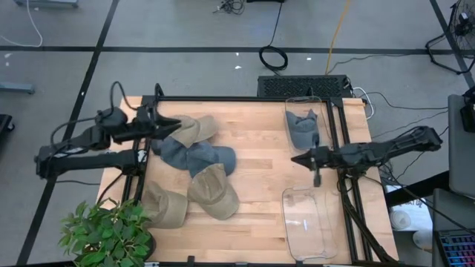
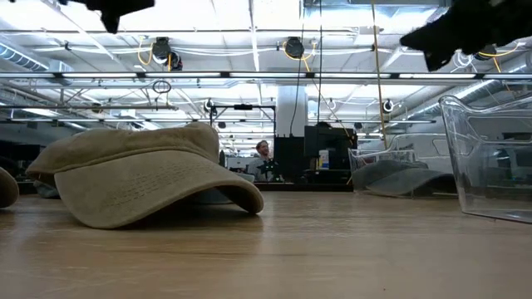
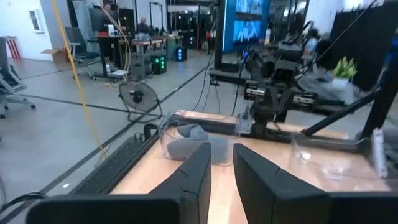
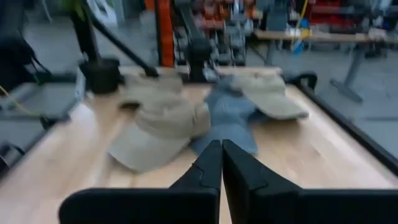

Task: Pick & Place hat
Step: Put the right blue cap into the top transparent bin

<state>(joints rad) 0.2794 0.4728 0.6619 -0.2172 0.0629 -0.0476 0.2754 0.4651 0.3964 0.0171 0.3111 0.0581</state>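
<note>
Over the worktop's (image 1: 260,156) left edge, the left gripper (image 1: 177,122) hangs empty, fingers slightly parted, above a pile of tan and blue hats (image 1: 194,157). One blue hat (image 1: 301,127) lies in the far clear bin (image 1: 306,122); the right gripper (image 1: 295,158), pressed closed and empty, hovers between both bins.

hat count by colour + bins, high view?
Tan hats: 3
Blue-grey hats on table: 2
Blue-grey hat in far bin: 1
Clear bins: 2
Total: 6 hats, 2 bins. The pile overlaps, so the tan count is approximate.
</note>
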